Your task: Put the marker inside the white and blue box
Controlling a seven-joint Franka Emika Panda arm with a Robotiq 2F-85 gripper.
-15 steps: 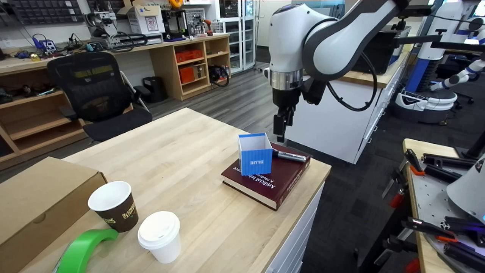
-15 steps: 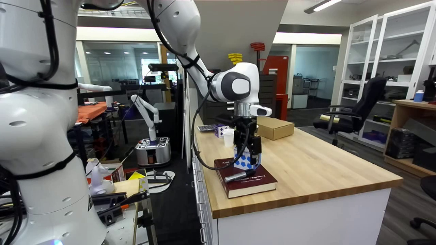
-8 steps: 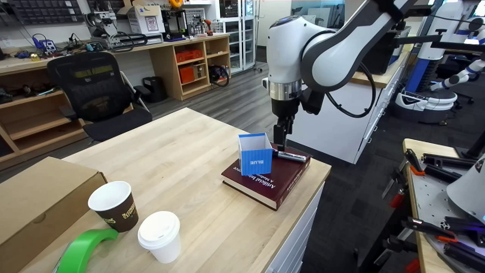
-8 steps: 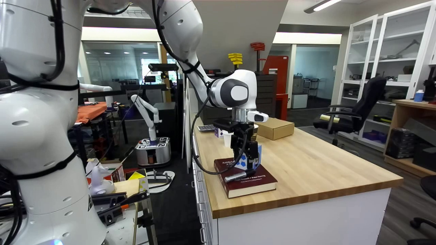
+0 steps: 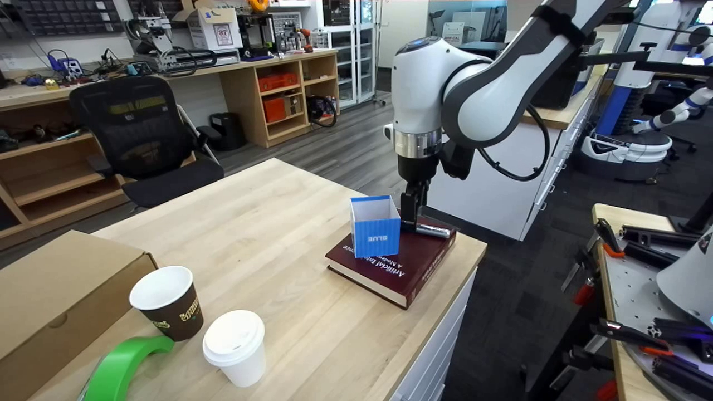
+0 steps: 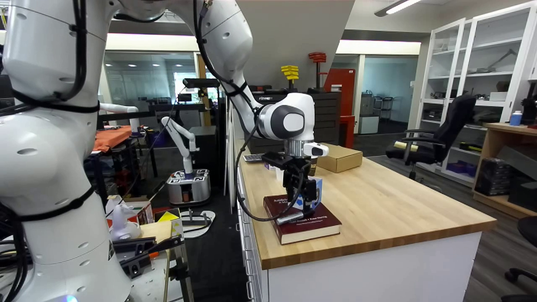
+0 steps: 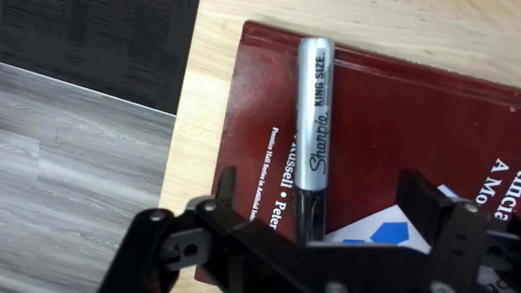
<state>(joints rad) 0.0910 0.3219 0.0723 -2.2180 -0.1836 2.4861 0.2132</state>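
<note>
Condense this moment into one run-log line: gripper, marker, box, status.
gripper: open, straddling marker | marker: lying on dark red book | white and blue box: upright on book, open-topped | status: marker ungrasped, outside box

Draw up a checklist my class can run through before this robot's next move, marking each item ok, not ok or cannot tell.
1. Gripper open: ok, its fingers stand apart.
2. Marker lined up: ok, in the wrist view it runs between the fingers.
3. Marker gripped for lifting: not ok, it lies on the red book with the fingers not closed on it.
4. White and blue box open at the top: ok, seen in an exterior view.
5. Nearest finger clear of the box: cannot tell, they overlap in the wrist view.
</note>
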